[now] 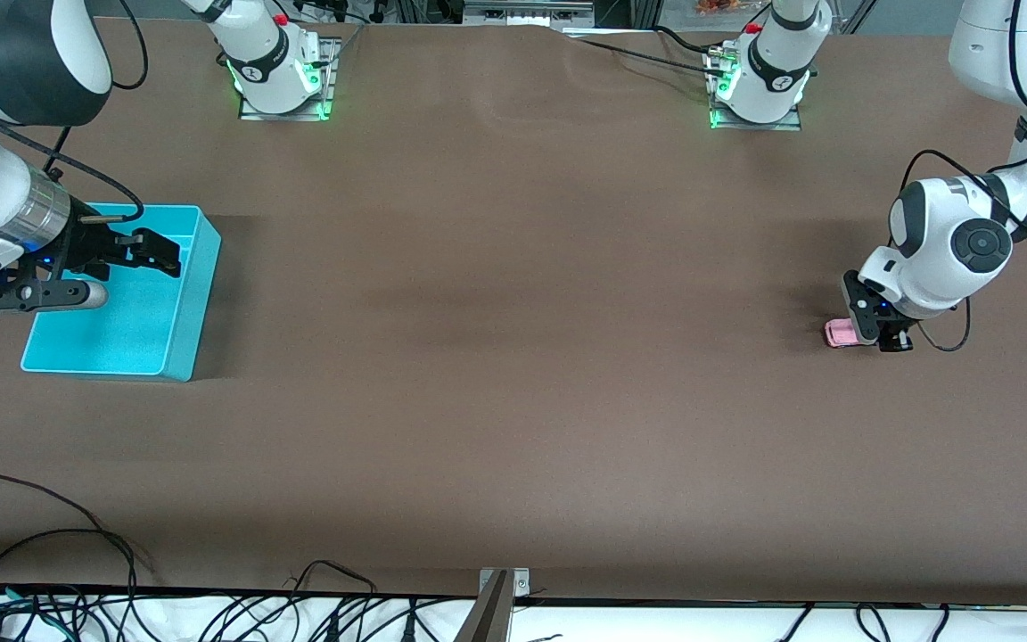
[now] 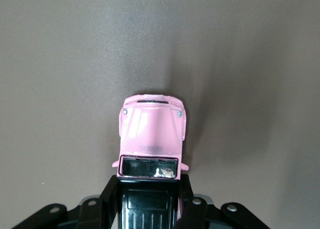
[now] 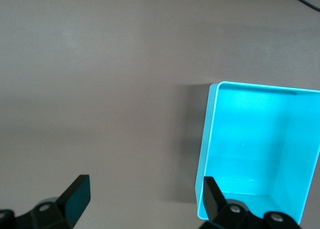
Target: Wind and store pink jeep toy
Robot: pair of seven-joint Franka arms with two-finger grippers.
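The pink jeep toy (image 1: 838, 333) sits on the brown table near the left arm's end. In the left wrist view the pink jeep toy (image 2: 152, 134) shows its pink hood and black roof. My left gripper (image 1: 886, 337) is down at the table and shut on the jeep's rear half, one finger (image 2: 107, 199) against each side of the black roof. My right gripper (image 1: 157, 251) is open and empty over the turquoise bin (image 1: 197, 294). Its fingers (image 3: 79, 191) stand wide apart in the right wrist view, above the bin's edge.
The turquoise bin (image 3: 210, 139) is empty and stands at the right arm's end of the table. Cables (image 1: 50, 553) lie along the table edge nearest the front camera. The two arm bases (image 1: 282, 67) stand at the table's farthest edge.
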